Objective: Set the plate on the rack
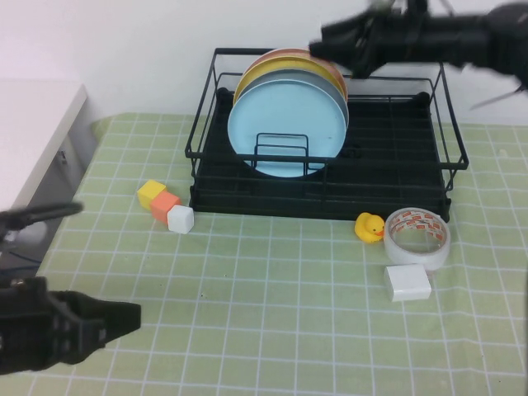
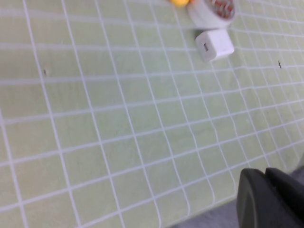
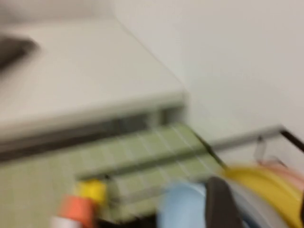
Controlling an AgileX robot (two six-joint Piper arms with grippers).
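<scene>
As seen from the high view, the plate (image 1: 280, 128) stands upright inside the rack (image 1: 326, 194), at the front of a row that also holds a grey plate (image 1: 334, 87), a yellow plate (image 1: 285, 70) and an orange plate (image 1: 285, 54). A small wire divider (image 1: 282, 155) crosses the plate's lower face. The right claw (image 1: 342, 41) hangs above the rack's rear rail, just over the top rims of the stacked plates and apparently apart from them; its fingers are partly open. The left claw (image 1: 124, 318) sits low over the counter (image 1: 272, 280), well in front of the rack and to its left; it is shut on nothing. Just in front of the rack lie three small blocks (image 1: 167, 206), a rubber duck (image 1: 370, 227), a tape roll (image 1: 417, 237) and a white charger (image 1: 407, 283).

From the left wrist view, the left claw (image 2: 270, 199) shows only as a dark edge over the checked counter, with the charger (image 2: 214, 45) and tape roll (image 2: 216, 9) far off.

From the right wrist view, one dark finger (image 3: 219, 202) hovers beside the plate (image 3: 183, 206) and yellow plate (image 3: 263, 187).

Judged from this layout, placement appears complete and the release-and-retreat step is in hand. The next move calls for drawing the right claw back to the right, clear of the rims and rail.
</scene>
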